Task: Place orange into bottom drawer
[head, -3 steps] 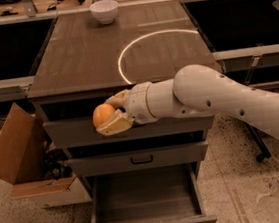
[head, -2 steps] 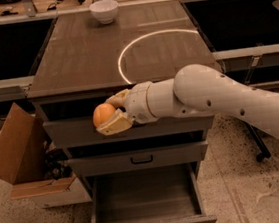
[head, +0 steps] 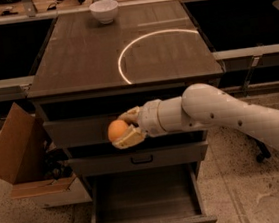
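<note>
The pincer (head: pixel 123 131) was clamped around the orange (head: pixel 116 129), holding it in the air in front of the upper drawer fronts, above the bottom drawer (head: pixel 145 201), which stood pulled open. The pick-up looked done. What was left, by my judgement, was lowering the fruit into that drawer and releasing it.

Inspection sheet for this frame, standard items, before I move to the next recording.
Surface: cabinet top carries a white bowl at the back edge and a pale ring mark.
Job's things: orange held level with the top drawer front; bottom drawer pulled open.
Clutter: cardboard box on the floor beside the cabinet.
End effector: closed on the orange, above the open drawer.
Cables: dark ones on the bench behind, at the top left.
Surroundings: tiled floor, dark benches behind.
</note>
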`<action>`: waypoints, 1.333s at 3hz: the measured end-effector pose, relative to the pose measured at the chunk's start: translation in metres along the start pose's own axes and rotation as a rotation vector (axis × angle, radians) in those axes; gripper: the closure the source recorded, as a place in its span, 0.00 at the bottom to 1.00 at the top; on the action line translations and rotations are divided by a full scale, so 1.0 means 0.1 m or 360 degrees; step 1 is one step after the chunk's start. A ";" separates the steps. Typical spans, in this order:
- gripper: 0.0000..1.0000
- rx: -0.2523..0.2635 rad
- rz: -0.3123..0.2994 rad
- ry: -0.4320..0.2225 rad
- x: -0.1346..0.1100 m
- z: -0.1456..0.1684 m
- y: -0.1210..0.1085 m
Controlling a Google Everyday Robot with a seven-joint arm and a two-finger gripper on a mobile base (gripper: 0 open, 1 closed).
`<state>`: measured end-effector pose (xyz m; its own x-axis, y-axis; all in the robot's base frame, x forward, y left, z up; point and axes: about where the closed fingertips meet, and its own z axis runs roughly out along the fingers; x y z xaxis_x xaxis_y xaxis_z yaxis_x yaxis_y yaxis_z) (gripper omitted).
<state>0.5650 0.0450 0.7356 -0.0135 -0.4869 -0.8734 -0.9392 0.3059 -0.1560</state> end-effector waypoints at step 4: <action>1.00 -0.0022 0.0192 0.0002 1.08 -0.04 0.24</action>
<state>0.5394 -0.0029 0.6394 -0.1274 -0.4483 -0.8848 -0.9353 0.3511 -0.0432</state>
